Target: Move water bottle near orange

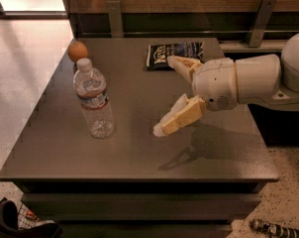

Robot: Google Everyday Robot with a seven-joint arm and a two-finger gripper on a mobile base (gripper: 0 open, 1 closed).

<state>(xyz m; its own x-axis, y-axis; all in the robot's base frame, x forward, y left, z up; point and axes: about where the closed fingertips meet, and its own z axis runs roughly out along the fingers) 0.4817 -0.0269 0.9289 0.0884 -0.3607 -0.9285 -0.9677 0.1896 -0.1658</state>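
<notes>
The water bottle (94, 100) stands upright on the left half of the desk (139, 155), capped, its contents unclear. The orange (77, 51) sits just behind it at the far-left corner. Bare desk separates the bottle from the gripper (163, 95), which hovers mid-desk with its jaws spread wide and empty.

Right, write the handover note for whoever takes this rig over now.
The gripper is open and empty, above the middle of the table, right of the water bottle, not touching it.
The water bottle stands upright on the table's left half.
The orange sits at the far left corner, behind the water bottle.
Done: nothing grasped yet.
Left: grasp the water bottle, set it beside the orange.
</notes>
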